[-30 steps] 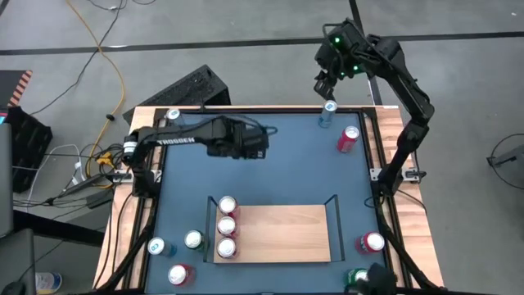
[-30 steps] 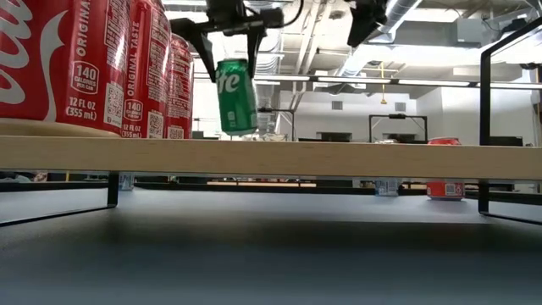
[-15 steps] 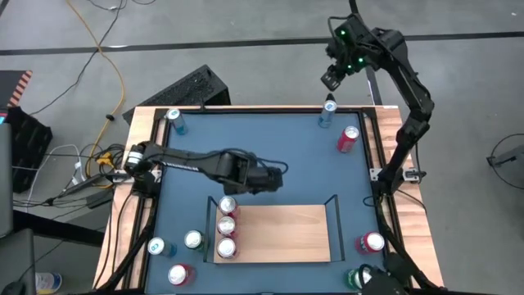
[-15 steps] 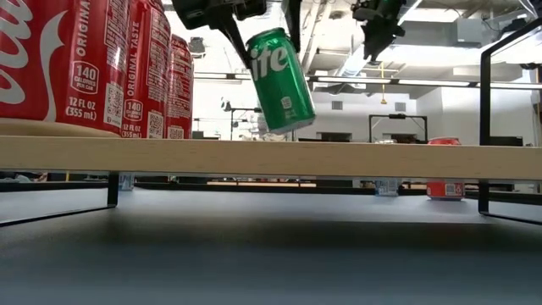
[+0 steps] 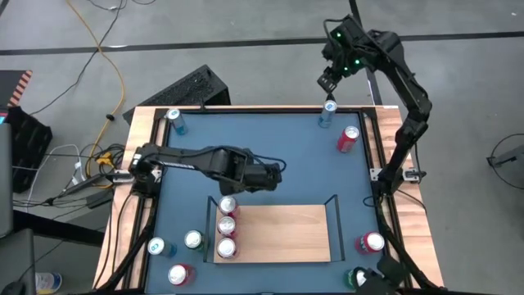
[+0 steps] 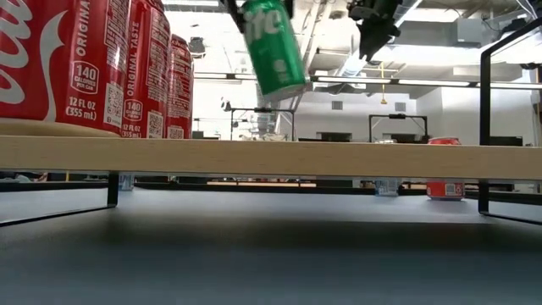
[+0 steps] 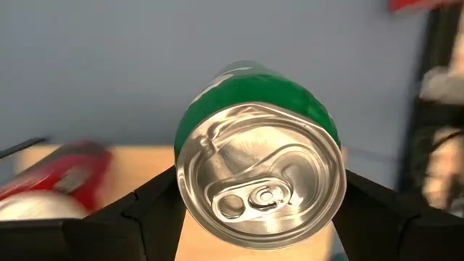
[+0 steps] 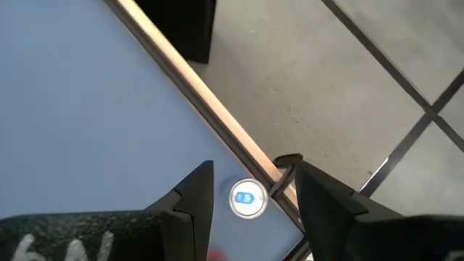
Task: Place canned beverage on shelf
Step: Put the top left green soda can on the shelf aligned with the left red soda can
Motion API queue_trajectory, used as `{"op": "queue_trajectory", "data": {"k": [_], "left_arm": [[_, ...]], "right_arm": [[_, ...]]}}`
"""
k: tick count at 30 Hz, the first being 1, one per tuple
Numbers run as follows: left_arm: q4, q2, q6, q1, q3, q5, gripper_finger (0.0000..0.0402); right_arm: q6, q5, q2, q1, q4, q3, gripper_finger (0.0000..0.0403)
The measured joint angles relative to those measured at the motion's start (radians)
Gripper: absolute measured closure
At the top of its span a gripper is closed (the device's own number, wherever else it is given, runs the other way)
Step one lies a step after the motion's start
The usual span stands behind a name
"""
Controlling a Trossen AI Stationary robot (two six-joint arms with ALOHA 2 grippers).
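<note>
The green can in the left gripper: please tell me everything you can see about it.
The green can is a metal drink can with white lettering and a silver top whose pull tab is unopened. It hangs tilted in the air, above the light-wood shelf and touching nothing on it. The left gripper holds it, one dark finger on each side. In the high view the gripper hides it, just beyond the shelf's far edge.

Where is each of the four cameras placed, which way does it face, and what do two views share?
High: above, looking down; both arms, light-wood shelf.
Low: at table height, looking level under the shelf; green can held up.
Left wrist: on the left arm; left gripper shut on the green can.
Right wrist: looking down; open right gripper above a blue-topped can.
Shared: green can, low and left wrist.
</note>
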State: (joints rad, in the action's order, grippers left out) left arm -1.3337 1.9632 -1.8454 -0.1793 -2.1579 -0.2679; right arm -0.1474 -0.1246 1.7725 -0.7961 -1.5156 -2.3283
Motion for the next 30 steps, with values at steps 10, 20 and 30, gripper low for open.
{"op": "queue_trajectory", "data": {"k": [10,20,30], "left_arm": [[-0.075,0.133,0.023,-0.002,-0.177,0.128,0.0134],[-0.143,0.186,-0.034,-0.028,-0.187,0.216,0.0134],[-0.163,0.203,-0.119,-0.051,-0.182,0.201,0.0134]], "right_arm": [[0.0,-0.002,0.0,0.01,0.027,0.0,0.0227],[-0.002,-0.001,0.002,0.009,0.028,0.0,0.0227],[-0.008,-0.002,0.002,0.025,0.032,0.0,0.0227]]}}
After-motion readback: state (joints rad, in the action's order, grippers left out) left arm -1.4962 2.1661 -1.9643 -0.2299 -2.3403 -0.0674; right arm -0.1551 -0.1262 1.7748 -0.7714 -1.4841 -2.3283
